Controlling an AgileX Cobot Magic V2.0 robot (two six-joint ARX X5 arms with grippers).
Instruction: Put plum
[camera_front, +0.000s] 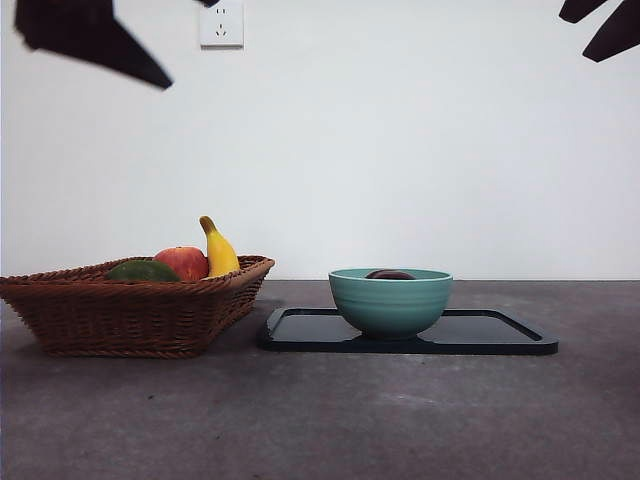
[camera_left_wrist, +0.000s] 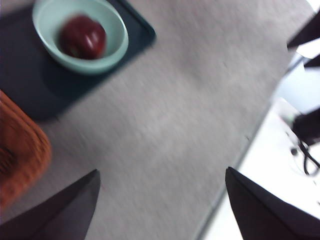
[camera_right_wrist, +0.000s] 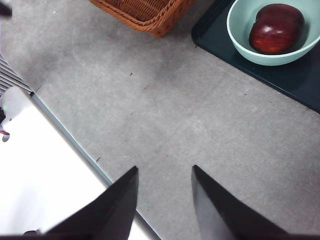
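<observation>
Smooth dark maroon oval plum (camera_right_wrist: 276, 28) lies inside the glazed teal ceramic bowl (camera_front: 390, 303), centre of front frame, on the flat black tray (camera_front: 500, 335). Both grippers hang high, well apart from it: left gripper (camera_left_wrist: 162, 207) w/ jaws wide apart, right gripper (camera_right_wrist: 165, 202) w/ jaws apart, nothing held. Neither arm looks clearly nearer. Task is not done yet. Woven brown wicker basket (camera_front: 130, 310) at left holds the other fruit.

Glossy plum (camera_right_wrist: 276, 28) in a smooth, perhaps ceramic bowl (camera_front: 390, 300) — woven wicker basket (camera_front: 130, 310), matt table (camera_front: 400, 420).
</observation>
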